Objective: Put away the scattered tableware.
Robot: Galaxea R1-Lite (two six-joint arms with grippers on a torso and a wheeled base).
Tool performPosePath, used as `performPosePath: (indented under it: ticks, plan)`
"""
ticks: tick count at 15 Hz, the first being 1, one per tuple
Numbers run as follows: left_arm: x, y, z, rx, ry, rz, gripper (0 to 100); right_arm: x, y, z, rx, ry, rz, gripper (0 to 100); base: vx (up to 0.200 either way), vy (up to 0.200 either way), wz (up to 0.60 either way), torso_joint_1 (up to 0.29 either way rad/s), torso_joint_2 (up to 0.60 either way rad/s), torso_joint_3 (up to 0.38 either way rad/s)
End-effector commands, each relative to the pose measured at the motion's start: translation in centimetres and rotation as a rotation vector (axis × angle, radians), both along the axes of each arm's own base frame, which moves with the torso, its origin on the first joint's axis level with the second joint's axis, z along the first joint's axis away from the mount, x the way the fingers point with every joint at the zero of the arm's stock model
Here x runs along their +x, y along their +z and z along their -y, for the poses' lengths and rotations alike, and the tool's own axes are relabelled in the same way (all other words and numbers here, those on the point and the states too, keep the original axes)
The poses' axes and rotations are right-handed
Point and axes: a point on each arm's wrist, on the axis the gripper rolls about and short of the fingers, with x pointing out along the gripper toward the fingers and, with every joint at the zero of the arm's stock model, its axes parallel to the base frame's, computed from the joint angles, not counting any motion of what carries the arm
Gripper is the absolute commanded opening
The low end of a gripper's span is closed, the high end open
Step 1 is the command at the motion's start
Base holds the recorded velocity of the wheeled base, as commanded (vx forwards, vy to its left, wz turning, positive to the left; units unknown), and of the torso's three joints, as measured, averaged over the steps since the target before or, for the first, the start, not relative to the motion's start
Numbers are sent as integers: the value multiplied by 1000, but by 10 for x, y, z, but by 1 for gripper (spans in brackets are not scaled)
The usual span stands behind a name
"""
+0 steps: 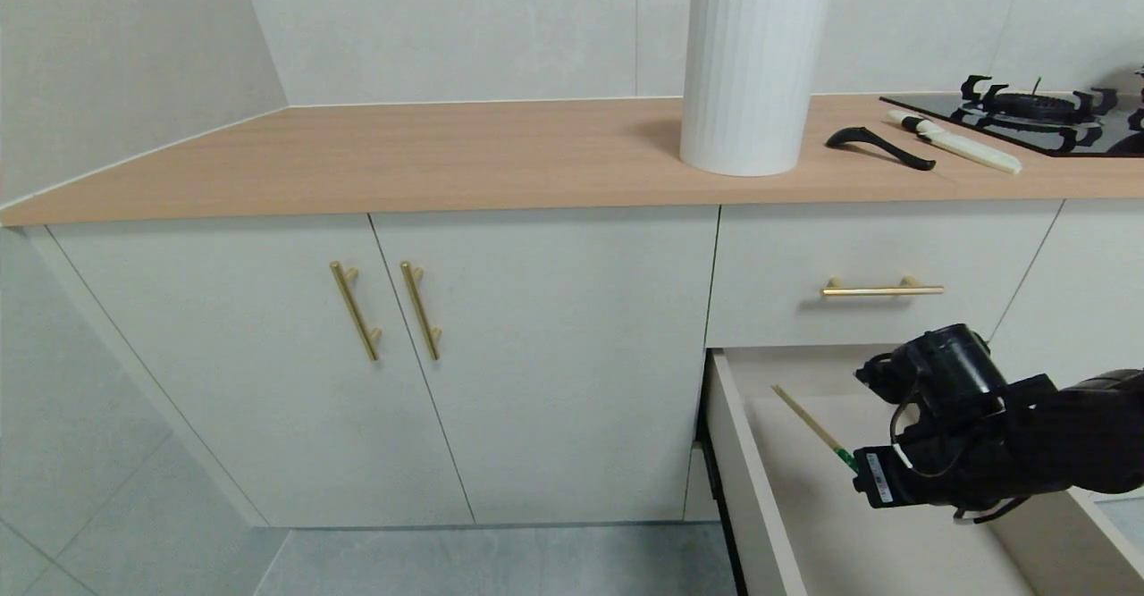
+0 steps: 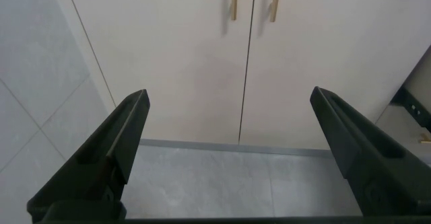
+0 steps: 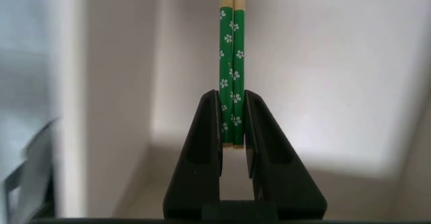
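Note:
A pair of bamboo chopsticks [image 1: 809, 426] with green flowered ends is held by my right gripper [image 1: 849, 464] low over the open drawer [image 1: 742, 453] at the lower right. In the right wrist view the chopsticks [image 3: 233, 49] sit side by side between the fingers [image 3: 202, 136], with the gripper [image 3: 233, 106] shut on their green ends and the tips pointing into the pale drawer. On the counter lie a black-handled utensil [image 1: 880, 147] and a white knife [image 1: 956, 142]. My left gripper [image 2: 229, 96] is open and holds nothing, facing the cabinet doors above the floor.
A tall white ribbed container [image 1: 753, 73] stands on the wooden counter [image 1: 402, 154]. A black gas hob [image 1: 1028, 113] is at the far right. A shut drawer with a gold handle [image 1: 882, 289] is above the open one. Two cabinet doors [image 1: 384, 310] are shut.

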Motion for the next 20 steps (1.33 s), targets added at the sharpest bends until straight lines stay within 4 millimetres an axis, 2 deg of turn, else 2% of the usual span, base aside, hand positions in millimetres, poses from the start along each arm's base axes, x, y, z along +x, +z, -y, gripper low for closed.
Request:
performPosePath:
  ticks: [1,4,12,16,20]
  plan:
    - [0,0,0,0,0,0,100,12,-26,-3,-30,-7,-72,0,0,0,0,0,0,0]
    - [0,0,0,0,1,0,100,25,-47,-6,-27,-28,-88,0,0,0,0,0,0,0]
    - [0,0,0,0,1,0,100,38,-92,-10,-49,-35,-110,0,0,0,0,0,0,0]
    - [0,0,0,0,1,0,100,40,-103,-10,-68,-43,-119,0,0,0,0,0,0,0]
    - [0,0,0,0,1,0,100,42,-105,-11,-62,-43,-100,0,0,0,0,0,0,0]
